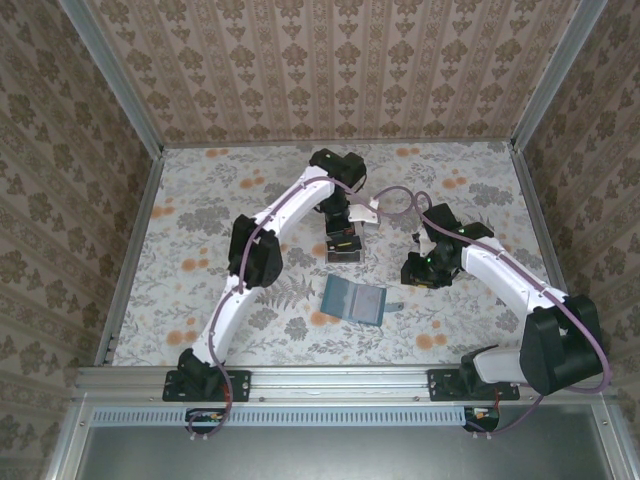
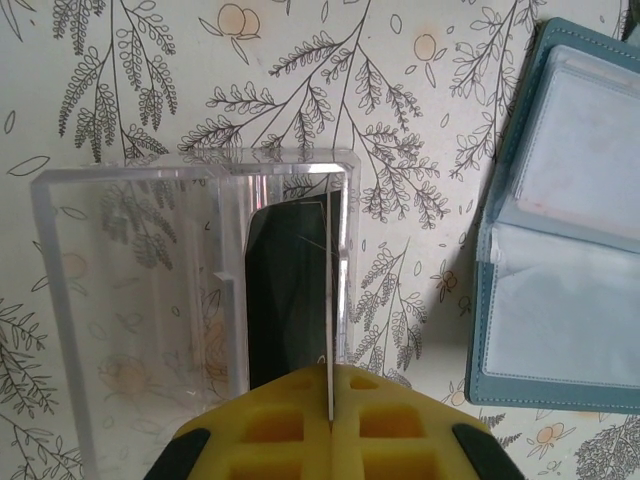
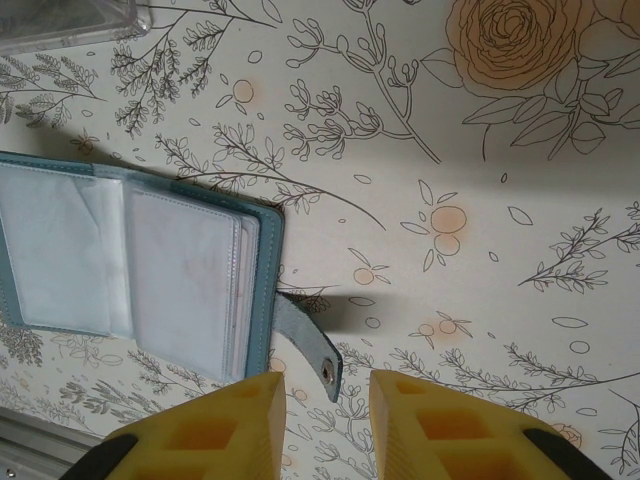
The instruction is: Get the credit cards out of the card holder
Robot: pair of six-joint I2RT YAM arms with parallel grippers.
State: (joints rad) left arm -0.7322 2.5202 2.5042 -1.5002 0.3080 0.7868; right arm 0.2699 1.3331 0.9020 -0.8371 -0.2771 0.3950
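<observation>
The left gripper [image 2: 330,385] has its yellow fingers [image 2: 270,420] pressed together on a dark card [image 2: 287,300], which stands on edge between them so that its rim reads as one thin line; the card reaches into the right-hand bay of a clear plastic piece [image 2: 140,280], whose walls stand close on either side of it. Just to the right of that piece, apart from it, lies the card holder [image 2: 560,300], opened flat with its clear sleeves up; something pale and pinkish shows through the upper sleeve, too blurred to read.

The right gripper [image 3: 328,410] is open about a finger's breadth and grips nothing; the holder's strap [image 3: 305,335], with its metal snap, shows in the gap between the tips but lies well below them. The holder's teal edge runs just left of this gripper; to the right the flowered table [image 3: 480,200] lies bare.

From above, the holder sits near the middle front; papered walls [image 1: 330,70] close the back and both sides, well apart from it.
</observation>
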